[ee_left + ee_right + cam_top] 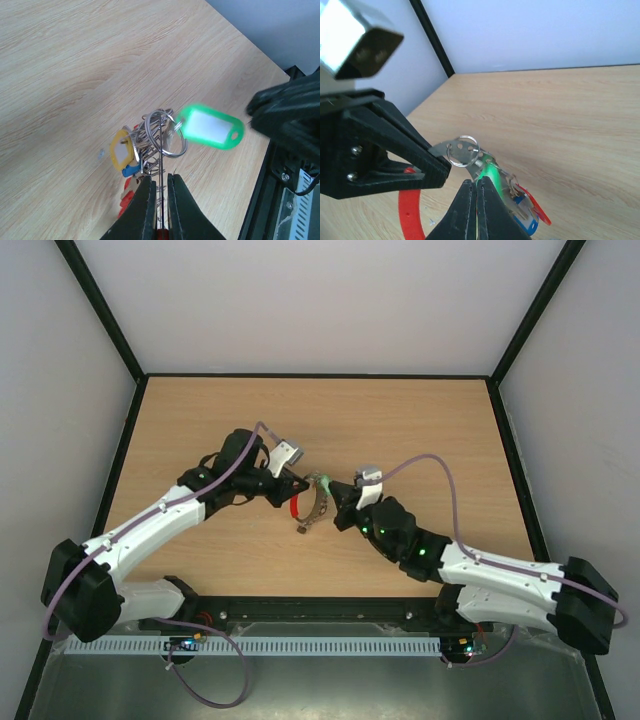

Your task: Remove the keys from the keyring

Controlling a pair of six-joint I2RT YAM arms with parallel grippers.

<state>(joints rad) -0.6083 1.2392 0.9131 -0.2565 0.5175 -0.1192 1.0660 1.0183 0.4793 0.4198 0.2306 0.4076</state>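
Note:
The keyring [318, 512], a thin silvery ring with a red sleeve [294, 508], hangs above the table between both grippers. My left gripper [297, 484] is shut on the ring's wire [161, 165] just above the red sleeve. The keys [142, 150] cluster on the ring, with yellow [120, 150], blue [131, 171] and red tags. My right gripper [334, 492] is shut near the green tag [491, 176], which also shows in the left wrist view [210, 126]. In the right wrist view my gripper [475, 184] sits under a small split ring [462, 150], with blue and red tags [527, 212] beside it.
The wooden table [420, 440] has a black rim and white walls at the back and sides. A black rail [320, 612] runs along the near edge between the arm bases. My left gripper's black body [385, 145] fills the left of the right wrist view.

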